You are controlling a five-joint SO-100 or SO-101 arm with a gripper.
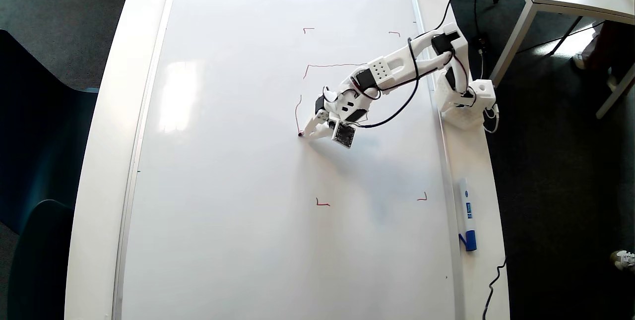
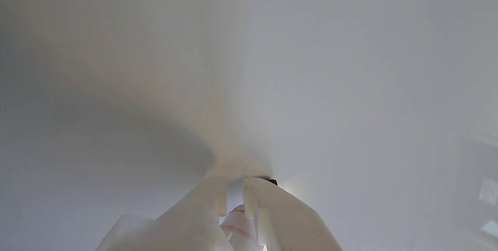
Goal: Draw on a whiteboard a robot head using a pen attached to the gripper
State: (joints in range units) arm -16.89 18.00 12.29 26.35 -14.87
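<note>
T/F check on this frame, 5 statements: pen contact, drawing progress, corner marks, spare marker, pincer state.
1. The pen tip sits at the lower end of a red line on the whiteboard. True.
2. The robot head is finished, with a closed square outline. False: only a top stroke and part of the left side show in the overhead view.
3. Four small red corner marks frame the drawing area. True.
4. The white-and-blue marker lies in the middle of the board. False: it lies on the table strip past the board's right edge.
5. The pincer is wide open and empty. False: its fingers are closed around the pen.
</note>
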